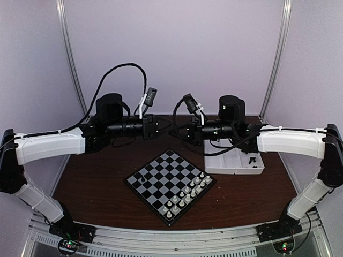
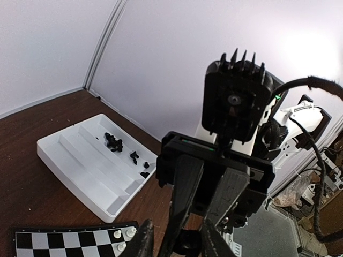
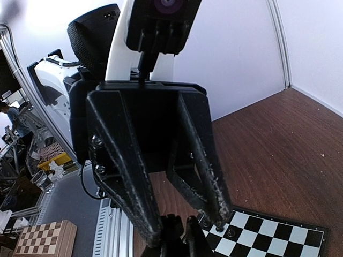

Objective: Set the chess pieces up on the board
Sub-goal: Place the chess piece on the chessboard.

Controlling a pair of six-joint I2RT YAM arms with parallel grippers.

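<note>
White tray [image 1: 228, 163] right of board [image 1: 155, 184], black pieces [image 2: 113, 142] inside.

The table [image 1: 96, 182] looks like dark brown wood, smooth with a soft shine. The chessboard [image 1: 155, 182] is flat, smooth and a little shiny. The tray [image 2: 80, 163] at the far right is smooth white plastic, and the black chess pieces [image 2: 113, 142] in it look like plastic too. The white arm covers [image 1: 51, 147] are smooth plastic. The near rail [image 1: 171, 235] is dull grey metal.
</note>
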